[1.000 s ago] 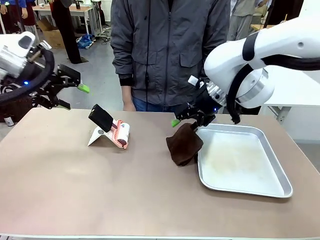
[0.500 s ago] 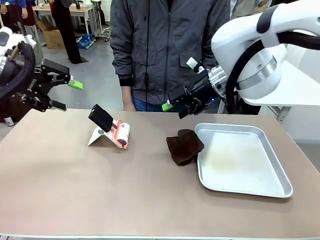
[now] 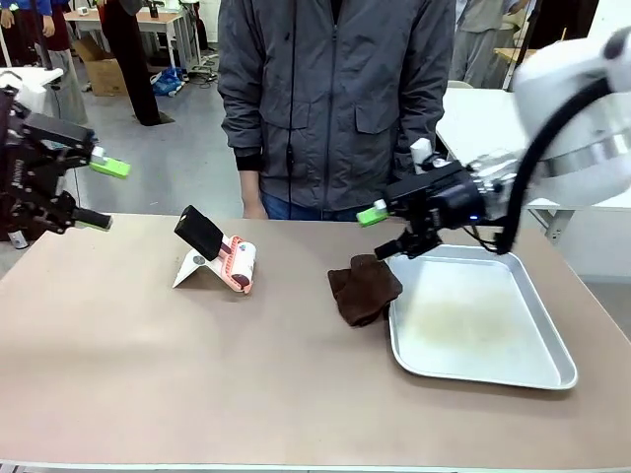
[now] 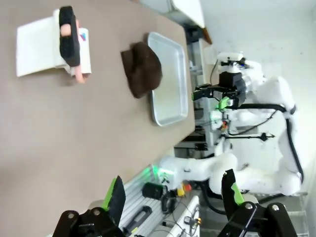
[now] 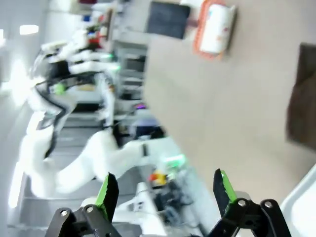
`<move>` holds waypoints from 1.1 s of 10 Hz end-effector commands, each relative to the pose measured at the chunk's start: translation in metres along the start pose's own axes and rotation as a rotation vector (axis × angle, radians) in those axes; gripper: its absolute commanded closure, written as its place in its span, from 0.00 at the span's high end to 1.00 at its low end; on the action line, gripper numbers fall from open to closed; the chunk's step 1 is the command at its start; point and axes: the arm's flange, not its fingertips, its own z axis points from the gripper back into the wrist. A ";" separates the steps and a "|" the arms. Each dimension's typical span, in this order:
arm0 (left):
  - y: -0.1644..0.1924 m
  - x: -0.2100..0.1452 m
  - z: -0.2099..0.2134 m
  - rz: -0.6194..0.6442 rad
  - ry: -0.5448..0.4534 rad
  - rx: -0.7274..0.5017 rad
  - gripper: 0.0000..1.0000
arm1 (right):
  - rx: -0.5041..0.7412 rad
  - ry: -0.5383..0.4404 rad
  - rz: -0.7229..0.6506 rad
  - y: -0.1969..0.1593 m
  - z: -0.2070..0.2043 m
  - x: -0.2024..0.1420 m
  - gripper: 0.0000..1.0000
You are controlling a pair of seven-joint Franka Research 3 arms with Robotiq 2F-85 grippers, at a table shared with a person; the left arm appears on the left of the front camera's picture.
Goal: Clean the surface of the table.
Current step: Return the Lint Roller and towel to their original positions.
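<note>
The taupe table [image 3: 197,365] carries a crumpled brown cloth [image 3: 365,289] that leans against the left rim of a silver tray [image 3: 473,370]. My right gripper [image 3: 381,231] hovers open high above and behind the cloth, holding nothing. My left gripper [image 3: 99,194] hangs open past the table's far left corner, also holding nothing. The left wrist view takes in the table [image 4: 44,128], the cloth [image 4: 142,69] and the tray [image 4: 170,84] beyond its open gripper [image 4: 173,195]. In the right wrist view the gripper [image 5: 165,190] stands open over the table [image 5: 222,113], with the cloth [image 5: 302,113] at the right edge.
A pink and white roller with a black handle [image 3: 237,262] rests on a white stand left of the cloth. A person in a grey jacket [image 3: 335,99] stands at the far edge. The tray's inside is bare.
My right gripper has lifted off the cloth and drawn back to the right, leaving the cloth slumped by the tray. The left arm has pulled away to the left.
</note>
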 end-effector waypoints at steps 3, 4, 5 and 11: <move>0.039 -0.051 0.023 -0.037 0.022 -0.084 1.00 | 0.264 -0.229 -0.087 -0.020 0.095 -0.062 1.00; 0.044 -0.057 0.037 -0.057 0.036 -0.099 1.00 | 0.280 -0.300 -0.107 -0.026 0.117 -0.073 1.00; 0.050 -0.061 0.047 -0.069 0.000 -0.127 1.00 | 0.288 -0.371 -0.116 -0.034 0.134 -0.084 1.00; 0.061 -0.040 0.098 -0.020 -0.087 -0.163 1.00 | 0.284 -0.557 -0.175 -0.062 0.200 -0.087 1.00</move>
